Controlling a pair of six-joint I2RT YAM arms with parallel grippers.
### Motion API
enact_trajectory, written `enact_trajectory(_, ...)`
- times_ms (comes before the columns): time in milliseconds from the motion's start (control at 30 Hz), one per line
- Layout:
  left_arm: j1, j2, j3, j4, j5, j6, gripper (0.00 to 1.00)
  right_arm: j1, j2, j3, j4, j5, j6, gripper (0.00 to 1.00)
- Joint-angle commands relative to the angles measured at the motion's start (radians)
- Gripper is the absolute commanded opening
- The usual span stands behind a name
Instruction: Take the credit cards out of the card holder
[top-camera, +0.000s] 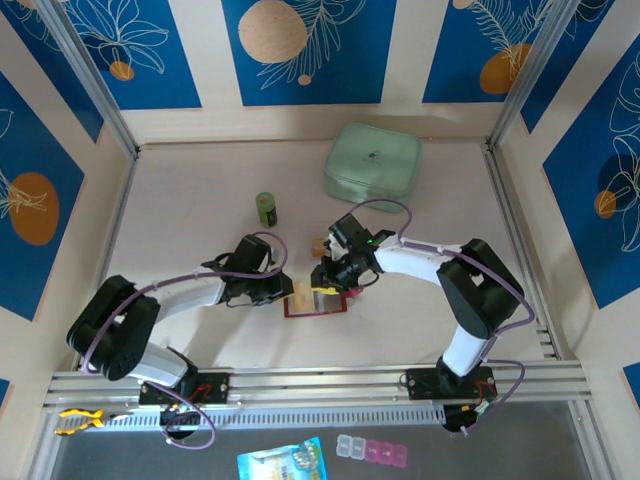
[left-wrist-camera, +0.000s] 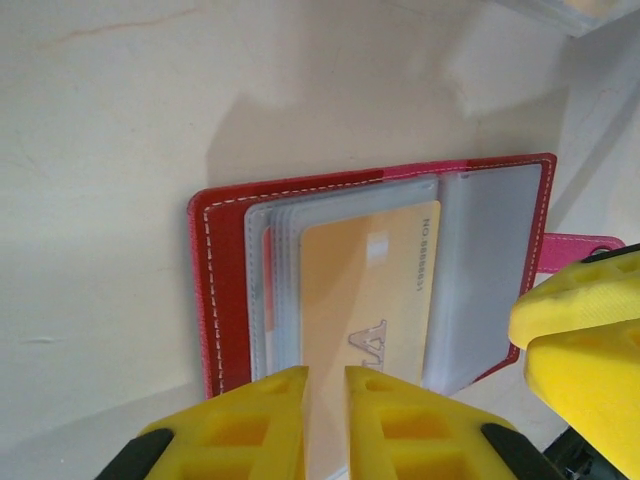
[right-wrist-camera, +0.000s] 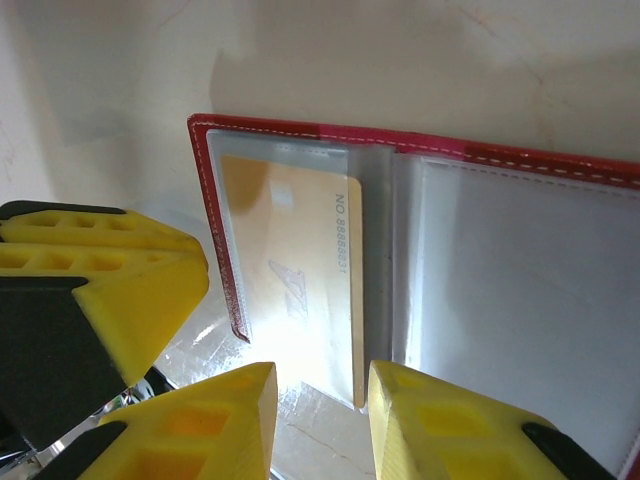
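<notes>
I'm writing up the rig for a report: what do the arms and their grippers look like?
The left arm and right arm have white links, bulky black joints and a looping lilac cable each. The left gripper and right gripper have blocky bright yellow fingers with recessed cells, on black mounts.

The left gripper (top-camera: 285, 291) and the right gripper (top-camera: 328, 282) crowd the flat red stitched card holder (top-camera: 318, 303) from both sides, leaving only its near edge free to approach. The small dark green cylinder (top-camera: 266, 208) and the large mint-green rounded case (top-camera: 372, 162) stand well back, with wide room on the pale tabletop (top-camera: 180, 200) to the left.
</notes>
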Motion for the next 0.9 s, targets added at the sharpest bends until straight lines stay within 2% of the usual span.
enact_trajectory(0,0.013,0.02,-0.018,0.008,0.006,0.02,0.18,0.012,0.019,0.026,0.012,-0.038,0.007,0.31)
enact_trajectory(567,0.018,0.055,-0.024,0.027,0.027,0.022,0.17,0.03,0.083,0.043,0.045,-0.06,-0.002,0.25)
enact_trajectory(867,0.021,0.06,-0.023,0.021,0.028,0.026,0.16,0.036,0.101,0.057,0.013,-0.013,-0.041,0.23)
